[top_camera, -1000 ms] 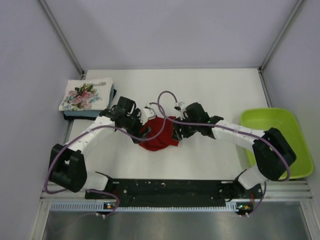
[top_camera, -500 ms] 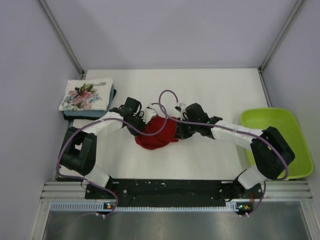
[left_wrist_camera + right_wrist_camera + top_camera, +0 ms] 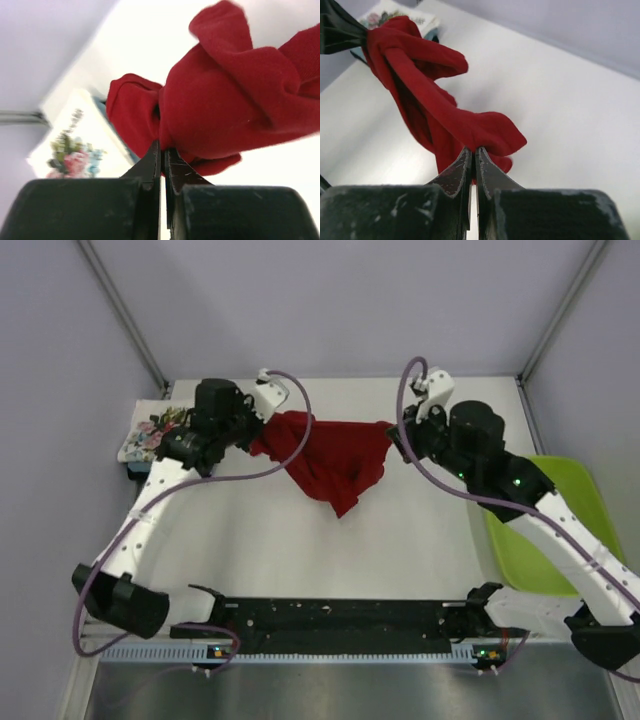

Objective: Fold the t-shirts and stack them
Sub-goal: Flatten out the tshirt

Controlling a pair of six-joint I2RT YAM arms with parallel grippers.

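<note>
Top view: the red t-shirt (image 3: 330,460) hangs stretched between both arms over the far half of the table (image 3: 330,560), its lower edge drooping and bare surface in front of it.
Left wrist: the left gripper (image 3: 161,152) is pinched tight on one bunched edge, with the folded floral t-shirt (image 3: 70,150) behind it.
Right wrist: the right gripper (image 3: 472,152) is clamped on the opposite edge.

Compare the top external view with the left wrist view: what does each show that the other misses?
Only top external: the lime-green tray at right, and the red t-shirt hanging stretched from the left jaws to the right jaws. Only left wrist: a close look at the left jaws shut tight on a bunched fold of it. Both: the red t-shirt and the folded floral t-shirt.
</note>
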